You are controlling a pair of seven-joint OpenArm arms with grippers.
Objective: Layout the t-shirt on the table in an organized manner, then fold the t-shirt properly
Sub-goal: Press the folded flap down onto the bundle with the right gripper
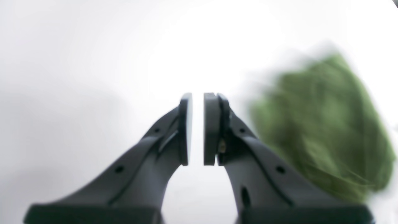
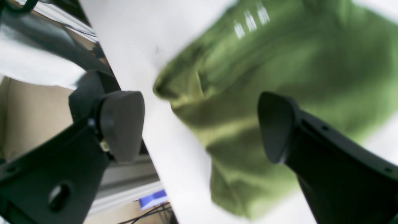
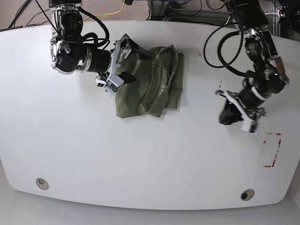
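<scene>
The olive-green t-shirt [image 3: 152, 82] lies crumpled in a heap on the white table [image 3: 140, 154], at the far middle. My right gripper [image 3: 131, 63] hovers open at the heap's left edge. In the right wrist view, one finger [image 2: 276, 124] is over the t-shirt [image 2: 264, 71] and the other finger [image 2: 121, 124] is beyond the table's [image 2: 174, 155] edge; nothing is between them. My left gripper [image 3: 228, 117] stands over bare table to the shirt's right. Its pads [image 1: 211, 127] are nearly together and empty, with the blurred t-shirt [image 1: 323, 124] off to one side.
A small red-marked rectangle [image 3: 272, 150] sits near the right edge. Two round metal grommets [image 3: 42, 183] [image 3: 247, 193] are near the front edge. Cables [image 3: 187, 9] lie on the floor beyond the far edge.
</scene>
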